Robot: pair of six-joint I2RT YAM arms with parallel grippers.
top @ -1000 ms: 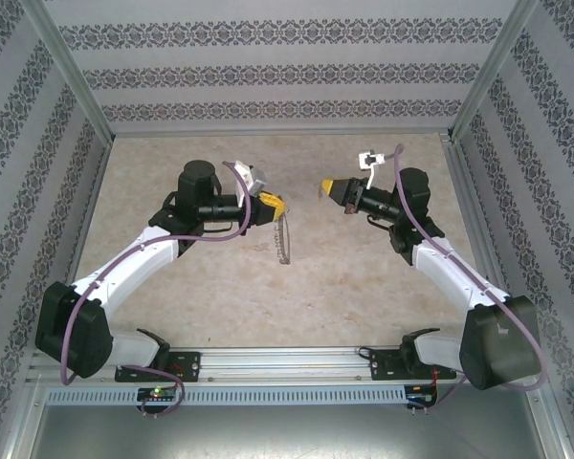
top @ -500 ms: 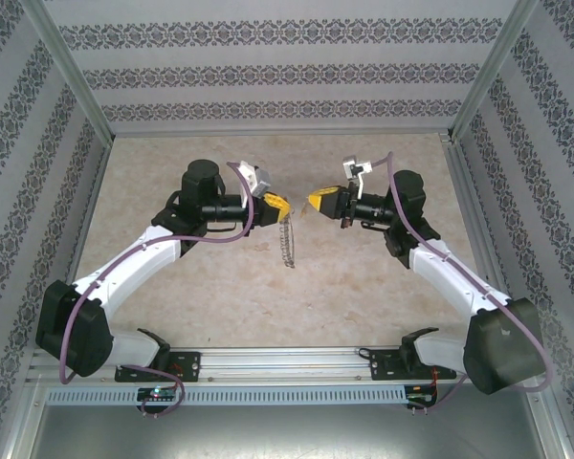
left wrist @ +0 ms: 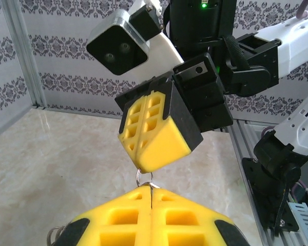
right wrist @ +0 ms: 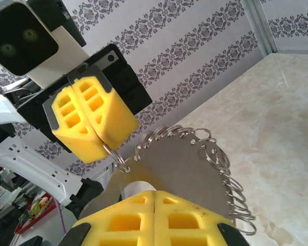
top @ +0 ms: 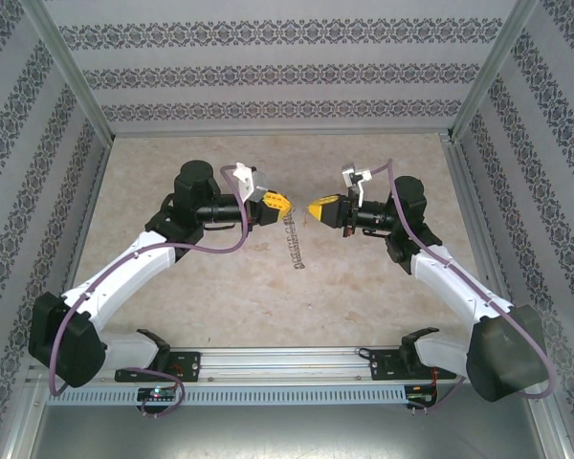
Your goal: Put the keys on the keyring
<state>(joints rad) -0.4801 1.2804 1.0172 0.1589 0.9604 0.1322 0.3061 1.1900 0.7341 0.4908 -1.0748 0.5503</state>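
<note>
Yellow-padded left gripper (top: 275, 203): closed on one small loop (left wrist: 143, 177) at the edge of the keyring (top: 295, 247), held up over the desk (top: 364, 306). Keyring: hangs edge-on just below and between the two grippers, its rim fringed with small silvery rings. Right gripper (top: 314, 207): closed, its nose still a short gap away from the pinched loop; whether a key sits in its grip cannot be told. Step in hand, as judged: threading at the loop. Handling notes: keep the left arm steady so the keyring does not swing, keep both noses level and in line, feed the right side slowly into the loop's gap, and let go only once it has caught.
</note>
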